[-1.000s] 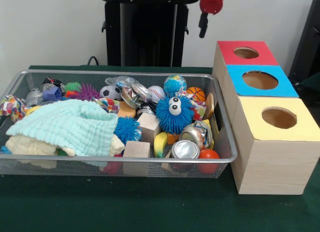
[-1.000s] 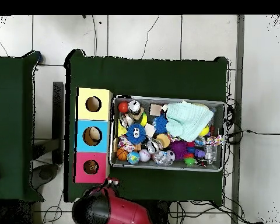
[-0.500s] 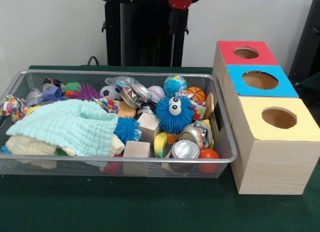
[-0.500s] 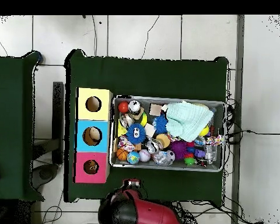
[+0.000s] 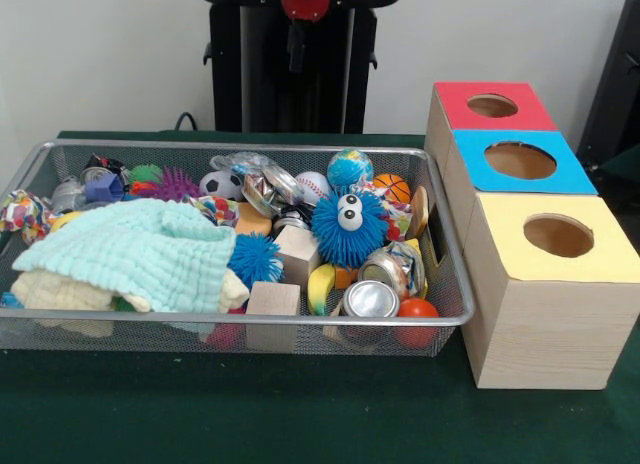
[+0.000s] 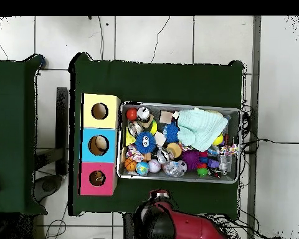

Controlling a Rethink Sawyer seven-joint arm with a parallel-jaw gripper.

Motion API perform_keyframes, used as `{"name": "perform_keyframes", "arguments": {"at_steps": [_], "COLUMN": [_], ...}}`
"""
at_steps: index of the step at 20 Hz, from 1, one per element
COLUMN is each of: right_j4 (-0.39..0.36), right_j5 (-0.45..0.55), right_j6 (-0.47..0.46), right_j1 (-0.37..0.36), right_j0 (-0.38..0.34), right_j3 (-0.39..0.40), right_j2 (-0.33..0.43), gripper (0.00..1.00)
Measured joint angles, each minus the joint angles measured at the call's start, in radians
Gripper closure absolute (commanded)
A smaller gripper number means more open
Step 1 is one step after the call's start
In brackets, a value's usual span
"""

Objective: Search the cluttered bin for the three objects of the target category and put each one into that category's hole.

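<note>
A wire bin [image 5: 250, 319] [image 6: 177, 104] holds a jumble of toys. Among them are a blue fuzzy ball with eyes [image 5: 348, 229] [image 6: 145, 142], a soccer ball [image 5: 215, 184], a baseball [image 5: 313, 187], a globe ball [image 5: 349, 169], a basketball [image 5: 392, 187], metal cans [image 5: 370, 299] and wooden blocks [image 5: 272, 299]. A mint cloth [image 5: 140, 249] [image 6: 199, 127] hides part of the pile. Beside the bin stand a red box [image 5: 460, 99] [image 6: 86, 185], a blue box [image 5: 470, 174] [image 6: 88, 152] and a yellow box [image 5: 510, 254] [image 6: 90, 103], each with a round hole on top. My gripper [image 5: 297, 42] [image 6: 159, 195] hangs high behind the bin, outside it and holding nothing I can see.
Green cloth covers the table [image 5: 300, 414] around the bin and boxes. A second green table [image 6: 15, 137] stands to the left in the overhead view. Cables [image 6: 264, 142] trail over the floor beside the bin.
The arm has swung sideways behind the bin: leftward along the top of the front view, rightward along the bottom of the overhead view. The bin's contents have not moved.
</note>
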Motion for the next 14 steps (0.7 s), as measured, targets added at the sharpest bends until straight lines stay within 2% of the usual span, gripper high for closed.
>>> {"name": "perform_keyframes", "arguments": {"at_steps": [1, 5, 14], "right_j4": [-0.029, -0.072, -0.157], "right_j5": [0.000, 0.000, 0.000], "right_j6": [0.000, 0.000, 0.000], "right_j1": [-0.003, -0.005, -0.005], "right_j0": [-0.041, -0.095, -0.175], "right_j3": [0.000, 0.000, 0.000], "right_j2": [0.025, 0.064, 0.139], "gripper": [0.00, 0.00, 0.00]}}
